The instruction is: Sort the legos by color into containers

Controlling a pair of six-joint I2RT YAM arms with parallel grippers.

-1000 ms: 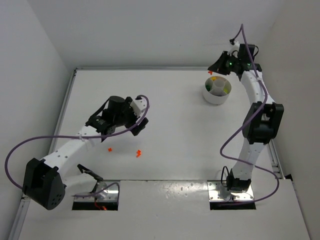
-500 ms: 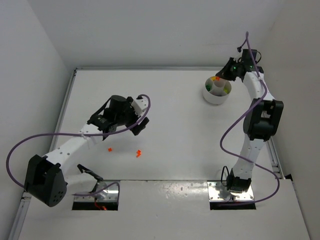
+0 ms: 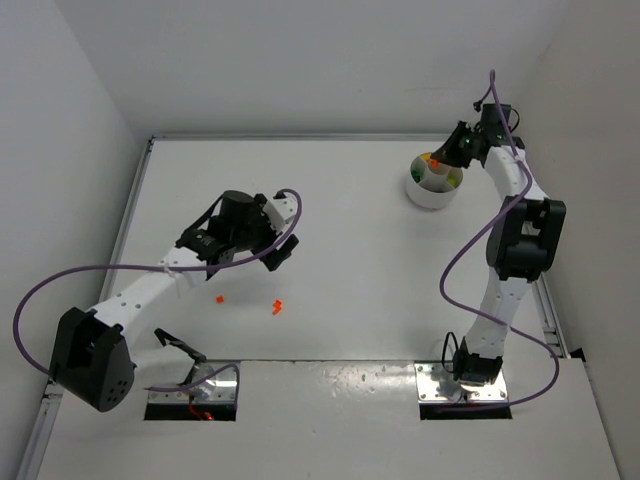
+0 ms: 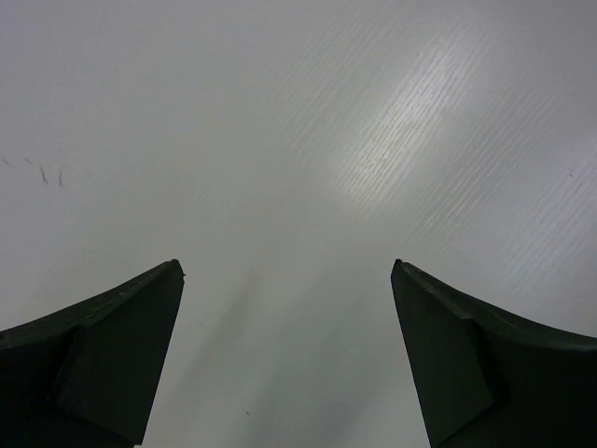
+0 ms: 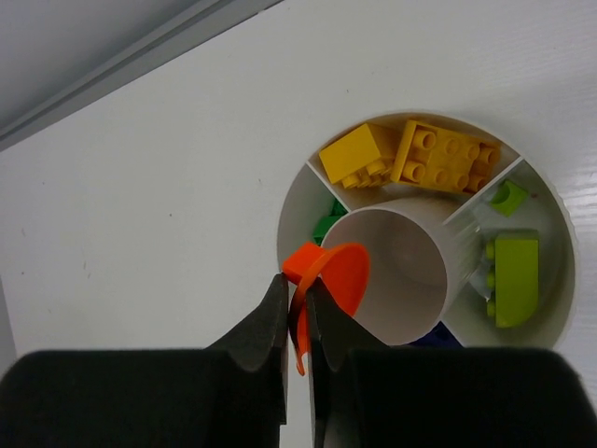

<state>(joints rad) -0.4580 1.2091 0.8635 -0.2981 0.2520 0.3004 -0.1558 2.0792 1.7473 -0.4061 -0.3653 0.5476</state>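
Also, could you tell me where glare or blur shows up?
Left wrist: a glare streak washes the table, and the open left gripper is nearly black. Right wrist: the dish and yellow legos are sharp; the right gripper, pinching an orange-red lego, is featureless black.

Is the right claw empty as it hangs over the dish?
No, the right claw is shut on an orange-red lego above the white dish.

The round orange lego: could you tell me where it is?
Right wrist view: the round orange lego is pinched in the right gripper, over the dish's left edge beside the centre well.
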